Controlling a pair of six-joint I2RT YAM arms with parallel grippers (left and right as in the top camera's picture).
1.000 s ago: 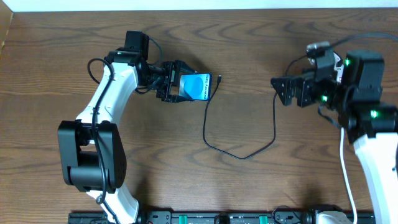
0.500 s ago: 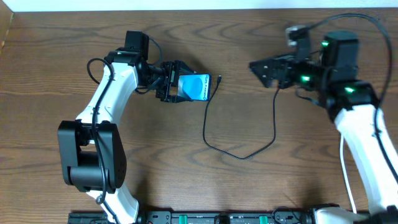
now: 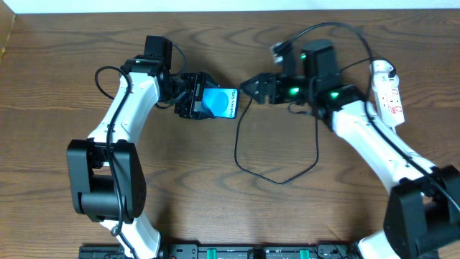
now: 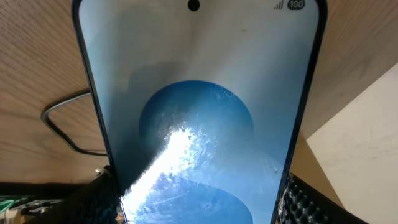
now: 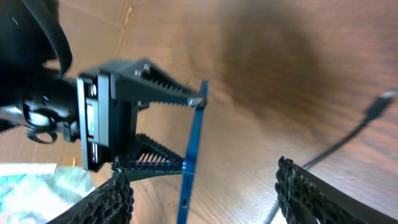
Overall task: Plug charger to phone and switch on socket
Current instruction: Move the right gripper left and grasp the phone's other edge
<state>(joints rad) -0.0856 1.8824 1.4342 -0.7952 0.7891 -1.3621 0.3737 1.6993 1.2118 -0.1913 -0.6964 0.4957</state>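
My left gripper [image 3: 195,105] is shut on the phone [image 3: 220,103], whose blue screen fills the left wrist view [image 4: 199,106]. In the right wrist view the phone [image 5: 193,149] shows edge-on, clamped in the left jaws [image 5: 134,127]. My right gripper [image 3: 251,87] is open and empty, just right of the phone; its fingers [image 5: 205,199] straddle the phone's edge at a distance. The charger's black cable [image 3: 277,179] loops over the table. Its small connector [image 5: 386,96] lies on the wood to the right of the phone. The socket [image 3: 387,89] lies at the far right. The charger's white plug is in the socket.
A black rail [image 3: 251,252] runs along the table's front edge. The left arm's base [image 3: 177,251] stands at the front left. The right arm [image 3: 374,140] stretches from the front right towards the middle.
My right arm has swung left across the table from near the socket to just beside the phone, uncovering the socket. The left gripper and phone have barely moved.
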